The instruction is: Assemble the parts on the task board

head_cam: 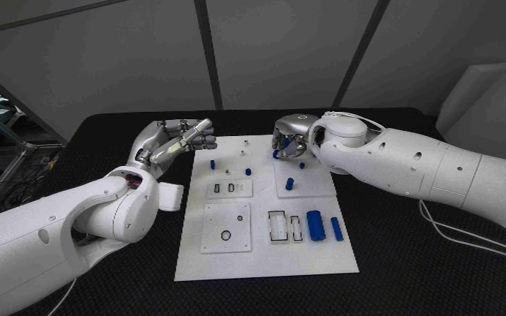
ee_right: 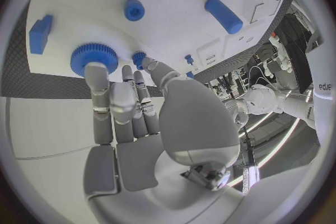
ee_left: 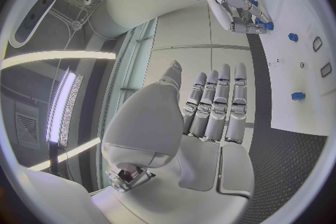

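- Head view: the task board is lying in the middle of the black table. Two blue cylinders are lying side by side near the board's right edge, and small blue pegs are standing on its far half.
- Head view: the left hand is hovering over the table just beside the board's far left corner, fingers extended and holding nothing.
- Head view: the right hand is reaching down over the board's far right part, its fingers pointing at a blue part there.
- Left wrist view: the left hand is showing straight fingers lying close together, empty, with the task board off to its side. The right hand is touching a blue part at the board's edge.
- Right wrist view: the right hand is stretching its fingers toward the board, a fingertip resting against the blue gear. I cannot tell whether the gear is being pinched. A blue block, a round peg and a cylinder are lying nearby on the board.
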### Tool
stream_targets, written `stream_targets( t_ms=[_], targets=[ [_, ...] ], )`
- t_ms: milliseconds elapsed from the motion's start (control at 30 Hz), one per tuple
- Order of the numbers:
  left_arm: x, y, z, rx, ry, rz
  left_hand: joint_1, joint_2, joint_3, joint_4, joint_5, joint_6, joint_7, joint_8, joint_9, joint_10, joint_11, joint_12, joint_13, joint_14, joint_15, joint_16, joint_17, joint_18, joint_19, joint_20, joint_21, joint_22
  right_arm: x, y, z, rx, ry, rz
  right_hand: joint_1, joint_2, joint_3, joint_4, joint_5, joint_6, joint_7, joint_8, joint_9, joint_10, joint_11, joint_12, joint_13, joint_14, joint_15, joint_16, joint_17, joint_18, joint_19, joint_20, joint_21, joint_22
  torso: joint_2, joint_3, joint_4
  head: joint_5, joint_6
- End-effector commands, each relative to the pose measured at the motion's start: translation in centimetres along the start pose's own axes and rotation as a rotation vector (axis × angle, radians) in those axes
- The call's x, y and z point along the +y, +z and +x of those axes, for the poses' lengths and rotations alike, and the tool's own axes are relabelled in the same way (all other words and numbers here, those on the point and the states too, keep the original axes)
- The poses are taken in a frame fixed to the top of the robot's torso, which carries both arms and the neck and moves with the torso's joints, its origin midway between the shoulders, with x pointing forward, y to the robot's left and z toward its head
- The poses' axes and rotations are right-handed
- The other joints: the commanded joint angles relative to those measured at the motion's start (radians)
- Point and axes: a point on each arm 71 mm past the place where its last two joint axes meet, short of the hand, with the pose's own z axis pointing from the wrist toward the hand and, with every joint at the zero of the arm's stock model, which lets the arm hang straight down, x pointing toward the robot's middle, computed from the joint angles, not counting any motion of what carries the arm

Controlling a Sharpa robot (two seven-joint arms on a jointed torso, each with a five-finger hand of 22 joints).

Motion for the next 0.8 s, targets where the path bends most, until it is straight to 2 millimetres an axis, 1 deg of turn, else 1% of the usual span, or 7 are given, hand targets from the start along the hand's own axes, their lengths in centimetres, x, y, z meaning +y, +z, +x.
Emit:
stream_targets(
  t_ms=[33, 167, 333, 500, 633, 700, 800],
  targets=[
    [-0.11, 0.06, 0.12, 0.014, 0.002, 0.006, 0.008, 0.000, -0.004, -0.005, -0.005, 0.001, 0.008, -0.005, -0.002, 0.001, 0.004, -0.005, 0.000, -0.004, 0.002, -0.005, 0.002, 0.013, 0.006, 0.000, 0.003, 0.000, 0.08, 0.13, 0.01, 0.019, -0.011, -0.008, 0.004, -0.010, 0.009, 0.001, -0.007, 0.009, 0.001, 0.003, 0.001, 0.006, -0.001, 0.002, -0.001, 0.032, 0.002, 0.008, 0.007, -0.016, 0.010, 0.000, 0.007, 0.008, 0.002, 0.0007, -0.0007, 0.002, -0.002],
    [-0.06, 0.09, 0.03, 0.012, 0.003, 0.004, 0.008, 0.000, -0.004, -0.005, -0.005, 0.001, 0.008, -0.005, -0.002, 0.001, 0.004, -0.005, 0.000, -0.004, 0.002, -0.005, 0.002, 0.013, 0.006, 0.000, 0.003, 0.000, 0.21, 0.27, 0.07, 0.025, -0.011, -0.012, 0.004, -0.011, 0.016, 0.005, -0.008, 0.012, 0.000, 0.003, 0.002, 0.009, -0.001, 0.002, -0.001, 0.033, 0.001, 0.017, 0.017, -0.018, 0.014, 0.000, 0.017, 0.020, 0.002, 0.0008, -0.0011, 0.004, -0.004],
    [0.00, 0.14, -0.09, 0.009, 0.005, 0.001, 0.008, 0.000, -0.004, -0.005, -0.005, 0.001, 0.009, -0.006, -0.002, 0.001, 0.004, -0.006, 0.000, -0.004, 0.002, -0.006, 0.002, 0.013, 0.006, 0.000, 0.003, 0.000, 0.27, 0.39, 0.15, 0.035, -0.010, -0.014, 0.005, -0.014, 0.028, 0.010, -0.008, 0.018, 0.000, 0.004, 0.002, 0.015, -0.002, 0.003, -0.001, 0.035, 0.000, 0.034, 0.037, -0.021, 0.022, -0.001, 0.034, 0.044, 0.002, 0.0001, 0.0014, 0.004, -0.007],
    [0.03, 0.15, -0.21, 0.006, 0.006, -0.001, 0.008, 0.001, -0.004, -0.006, -0.005, 0.000, 0.010, -0.007, -0.002, 0.000, 0.005, -0.007, 0.000, -0.004, 0.003, -0.006, 0.002, 0.013, 0.006, 0.000, 0.003, -0.001, 0.27, 0.55, 0.24, 0.044, -0.010, -0.011, 0.010, -0.015, 0.044, 0.013, -0.008, 0.024, 0.000, 0.004, 0.003, 0.022, -0.003, 0.003, -0.001, 0.036, 0.000, 0.051, 0.055, -0.024, 0.027, -0.001, 0.050, 0.064, 0.003, 0.0009, -0.0005, 0.006, -0.012],
    [0.01, 0.13, -0.28, 0.005, 0.007, -0.001, 0.008, 0.001, -0.005, -0.006, -0.005, 0.000, 0.011, -0.008, -0.002, -0.001, 0.006, -0.007, 0.000, -0.004, 0.003, -0.006, 0.003, 0.013, 0.006, 0.000, 0.003, -0.001, 0.25, 0.67, 0.26, 0.044, -0.009, -0.012, 0.013, -0.017, 0.056, 0.016, -0.010, 0.030, 0.001, 0.005, 0.004, 0.029, -0.004, 0.004, 0.000, 0.038, -0.001, 0.068, 0.075, -0.027, 0.035, -0.002, 0.066, 0.086, 0.004, -0.0001, -0.0003, 0.007, -0.014],
    [0.01, 0.13, -0.32, 0.004, 0.007, -0.001, 0.009, 0.002, -0.005, -0.006, -0.005, -0.001, 0.011, -0.008, -0.002, -0.001, 0.006, -0.007, 0.000, -0.004, 0.003, -0.006, 0.003, 0.013, 0.006, 0.000, 0.003, -0.001, 0.30, 0.70, 0.23, 0.039, -0.005, -0.016, 0.015, -0.016, 0.063, 0.018, -0.012, 0.036, 0.000, 0.007, 0.005, 0.037, -0.006, 0.007, 0.001, 0.040, -0.002, 0.078, 0.086, -0.029, 0.042, -0.002, 0.077, 0.101, 0.004, 0.0012, -0.0009, 0.008, -0.014],
    [0.01, 0.13, -0.36, 0.003, 0.006, -0.002, 0.009, 0.002, -0.005, -0.006, -0.005, -0.001, 0.011, -0.008, -0.002, -0.001, 0.006, -0.007, 0.000, -0.004, 0.003, -0.006, 0.003, 0.013, 0.006, 0.000, 0.003, -0.001, 0.47, 0.71, 0.10, 0.022, 0.001, -0.025, 0.018, -0.013, 0.072, 0.022, -0.014, 0.050, -0.002, 0.012, 0.007, 0.053, -0.010, 0.010, 0.003, 0.042, -0.006, 0.089, 0.095, -0.035, 0.060, -0.004, 0.103, 0.139, 0.004, 0.0020, -0.0010, 0.010, -0.015]
  ],
)
